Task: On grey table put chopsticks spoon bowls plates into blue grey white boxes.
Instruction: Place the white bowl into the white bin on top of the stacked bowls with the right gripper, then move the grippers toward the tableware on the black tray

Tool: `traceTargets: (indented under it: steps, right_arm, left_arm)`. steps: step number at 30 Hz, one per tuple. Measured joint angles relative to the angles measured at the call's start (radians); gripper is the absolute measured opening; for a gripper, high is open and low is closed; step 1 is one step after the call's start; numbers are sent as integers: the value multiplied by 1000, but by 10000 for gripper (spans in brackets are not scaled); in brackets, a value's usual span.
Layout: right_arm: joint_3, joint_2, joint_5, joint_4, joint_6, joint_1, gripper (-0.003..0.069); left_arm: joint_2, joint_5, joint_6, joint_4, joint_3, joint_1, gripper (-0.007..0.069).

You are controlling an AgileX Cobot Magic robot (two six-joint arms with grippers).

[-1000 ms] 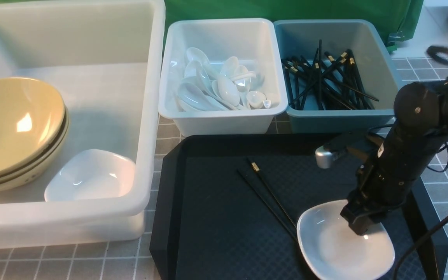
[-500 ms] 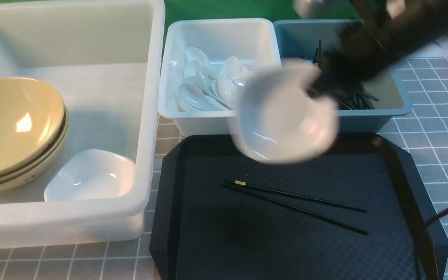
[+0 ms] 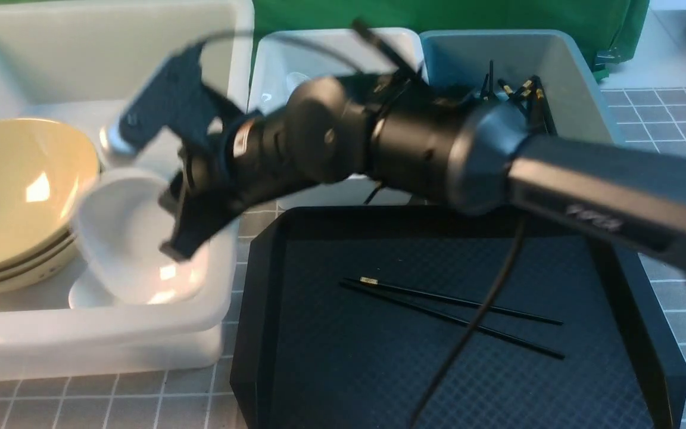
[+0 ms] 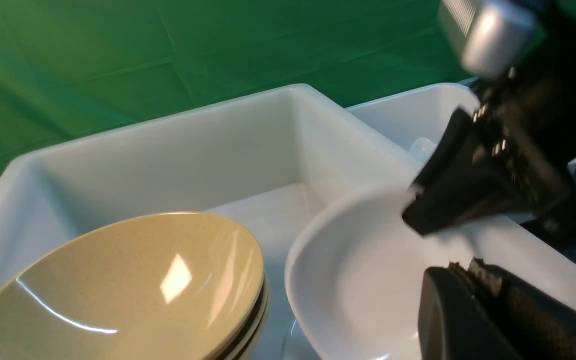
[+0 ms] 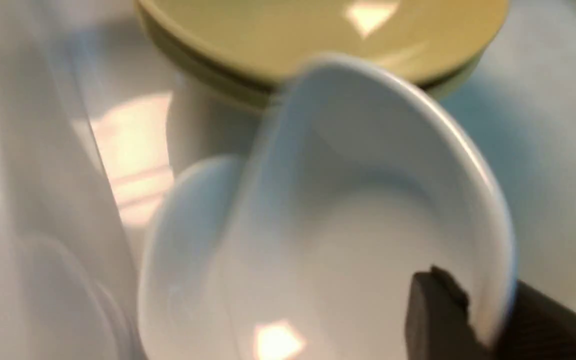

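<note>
White dish (image 3: 122,238): held in the air by the right gripper (image 3: 182,235), inside the mouth of the translucent white tub (image 3: 99,330), at the tub's near right corner. The dish is tilted steeply, its hollow facing the robot's right. The right gripper's jaws are clamped on the dish's rim, one finger inside the hollow, one behind it. This part of the picture is blurred.

Second white dish (image 3: 84,295): lying on the tub floor, directly under the held dish. Whether the two touch cannot be told.

Yellow-green bowls (image 3: 15,185): stacked in the tub's left part, leaning, close beside the held dish.

Chopsticks (image 3: 450,313): one pair, lying on the black tray (image 3: 331,369), just right of the tub on the grey table (image 3: 140,405).

Small white bin (image 3: 331,42): right of the tub's far end, largely hidden by the right arm. The blue-grey bin (image 3: 575,89) stands beyond it, further from the tub, with black sticks in it.

Left gripper (image 4: 468,300): at the tub's near side, jaws together, nothing in them.
</note>
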Motion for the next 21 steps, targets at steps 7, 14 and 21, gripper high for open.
traceTargets:
  steps: [7, 14, 21]
  right_arm:
    - [-5, -74, 135, -75, 0, -3, 443]
    - [6, -228, 534, -397, 259, -99, 492]
    - [305, -158, 520, -371, 296, -265, 492]
  left_arm:
    - [0, 0, 1, 0, 0, 0, -8]
    - [0, 0, 3, 0, 0, 0, -8]
    - [0, -1, 2, 0, 0, 0, -8]
